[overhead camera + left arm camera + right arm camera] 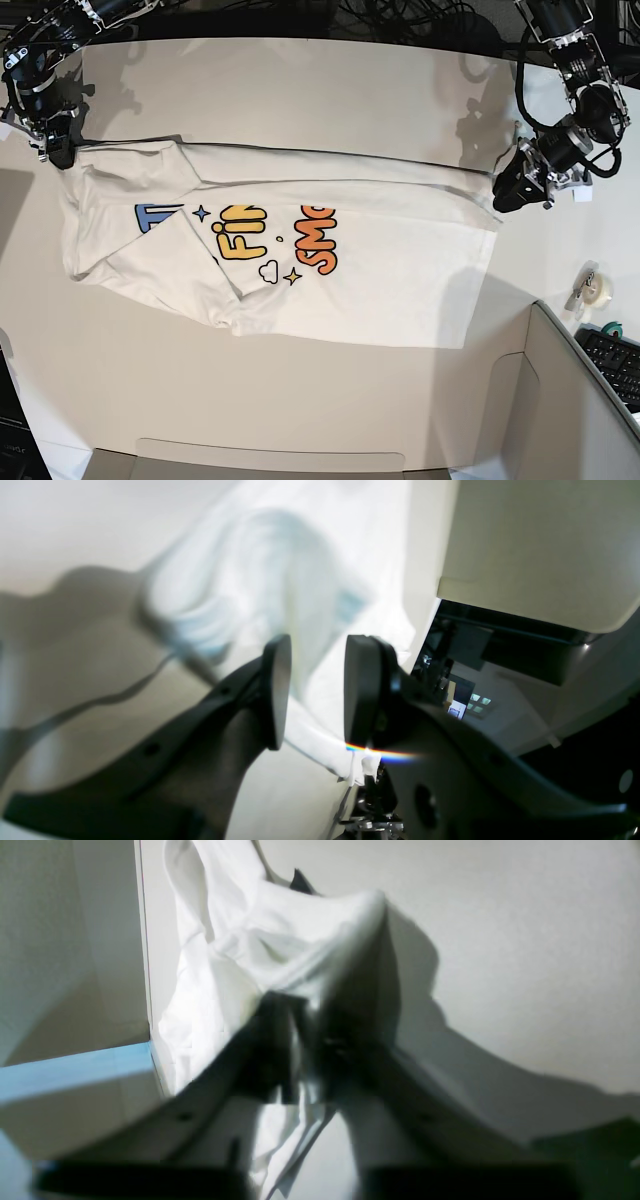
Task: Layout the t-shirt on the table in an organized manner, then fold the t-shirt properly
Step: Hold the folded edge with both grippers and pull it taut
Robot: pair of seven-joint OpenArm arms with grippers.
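Observation:
The white t-shirt [380, 270] lies print side up on the table [300, 90], with its left part folded over in creases. Its far edge runs in a straight line between my two grippers. My right gripper [58, 152] is at the shirt's far left corner. In the right wrist view, blurred, this gripper [305, 1010] is closing on a bunch of the t-shirt [235, 940]. My left gripper [505, 192] is at the far right corner. Up close, its jaws [320, 645] stand apart with t-shirt cloth [250, 580] lying in the gap, not pinched.
Grey cardboard box walls [580, 400] rise at the front right, and a flap [270, 460] lies along the front edge. A tape roll [592, 285] and a keyboard [615, 360] lie at the right. Cables cross the far edge.

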